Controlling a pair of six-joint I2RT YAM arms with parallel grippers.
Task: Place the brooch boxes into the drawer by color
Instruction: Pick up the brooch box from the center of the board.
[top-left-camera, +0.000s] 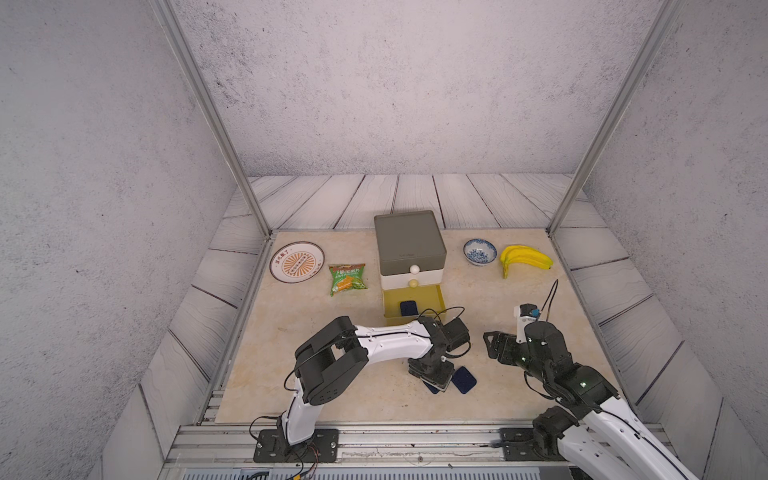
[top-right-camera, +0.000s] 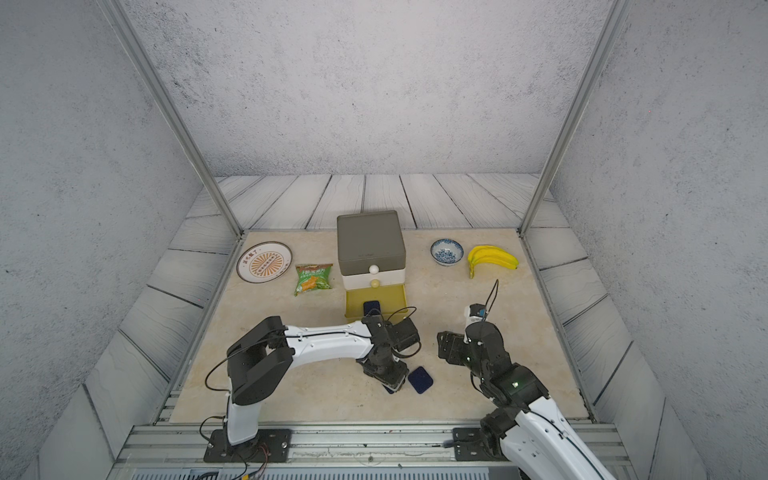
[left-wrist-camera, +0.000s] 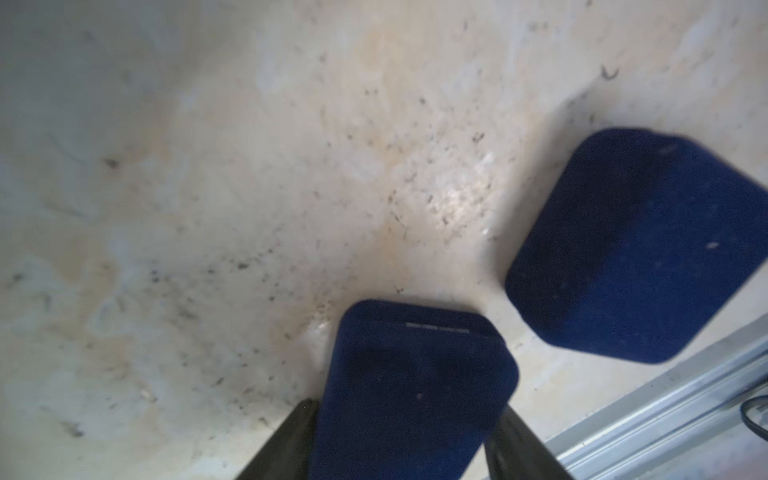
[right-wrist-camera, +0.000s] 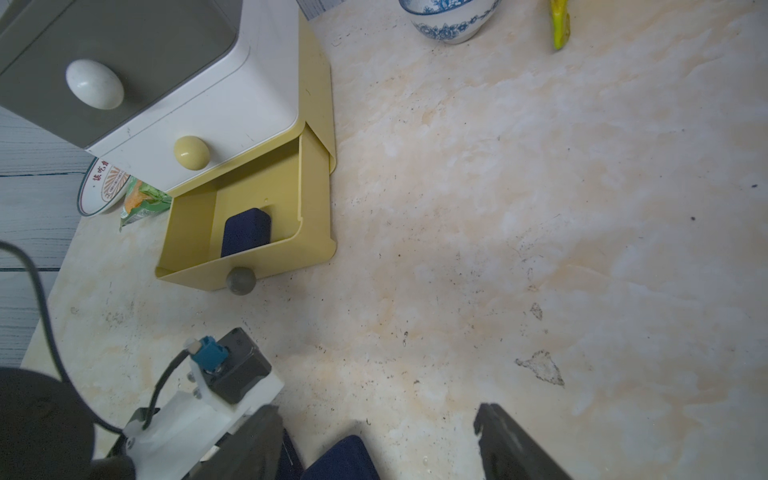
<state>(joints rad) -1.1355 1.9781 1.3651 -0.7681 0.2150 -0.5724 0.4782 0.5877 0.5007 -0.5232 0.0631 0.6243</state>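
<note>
A navy box (left-wrist-camera: 415, 395), velvety and flat with rounded corners, sits between the left gripper's (top-left-camera: 435, 381) black fingers (left-wrist-camera: 286, 440), which press against both its sides. I can't tell whether it has left the table (top-left-camera: 332, 365). Just beside it lies a second navy box (top-left-camera: 464, 379), flat on the surface, with a thin strip of table between the two. Both are close to the table's front edge, where a ribbed aluminium rail (left-wrist-camera: 665, 411) runs. A third navy box (right-wrist-camera: 246, 232) rests inside the yellow drawer (right-wrist-camera: 257, 183), which is pulled well out from the bottom of the chest (top-left-camera: 409, 237). There is bare floor around that box inside the drawer's thin plastic walls. The grey and white drawers above it are pushed in. The left forearm reaches across just in front of the open drawer's front wall and its grey knob (right-wrist-camera: 241, 280). The right gripper (top-left-camera: 490, 345) hovers to the right of the boxes, its jaws spread with nothing between them. The table is glossy beige marble-look, speckled with dark grit, and lies wide open to the left of the boxes and in front of the right gripper. Further back stand a crinkly green packet (top-left-camera: 347, 279) and a round plate (top-left-camera: 296, 262) on the left. On the right are a blue-patterned bowl (top-left-camera: 479, 251) and bananas (top-left-camera: 525, 257).
</note>
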